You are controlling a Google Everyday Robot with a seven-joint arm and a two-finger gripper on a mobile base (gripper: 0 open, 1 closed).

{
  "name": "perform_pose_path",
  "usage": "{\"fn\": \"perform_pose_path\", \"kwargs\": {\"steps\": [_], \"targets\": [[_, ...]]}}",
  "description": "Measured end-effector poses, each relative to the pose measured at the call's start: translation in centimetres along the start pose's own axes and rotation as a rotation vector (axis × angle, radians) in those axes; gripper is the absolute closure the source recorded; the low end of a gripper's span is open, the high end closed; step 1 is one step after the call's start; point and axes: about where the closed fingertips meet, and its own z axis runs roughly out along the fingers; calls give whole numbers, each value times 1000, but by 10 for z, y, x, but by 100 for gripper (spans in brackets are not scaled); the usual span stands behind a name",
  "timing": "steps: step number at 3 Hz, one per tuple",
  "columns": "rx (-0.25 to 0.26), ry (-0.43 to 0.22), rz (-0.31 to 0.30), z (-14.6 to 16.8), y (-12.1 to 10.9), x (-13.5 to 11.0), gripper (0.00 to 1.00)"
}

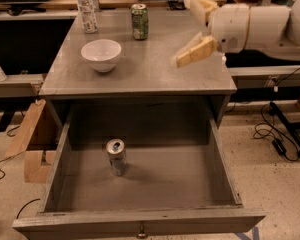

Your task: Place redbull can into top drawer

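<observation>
The redbull can (117, 157) stands upright on the floor of the open top drawer (140, 223), left of its middle, with its shiny top showing. The drawer is pulled far out, its small metal knob at the bottom edge. My gripper (191, 30) is high above the right part of the tabletop, far from the can. Its two tan fingers (195, 52) are spread wide apart and hold nothing.
On the grey tabletop (140, 69) stand a white bowl (101, 54), a green can (139, 21) and a clear plastic bottle (86, 8). Cardboard pieces (32, 144) lean left of the drawer. Cables (280, 134) lie on the floor at the right.
</observation>
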Motion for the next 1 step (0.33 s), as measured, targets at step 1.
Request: {"fn": "perform_pose_path", "kwargs": {"steps": [1], "targets": [[65, -1, -60, -19, -14, -37, 0]]}}
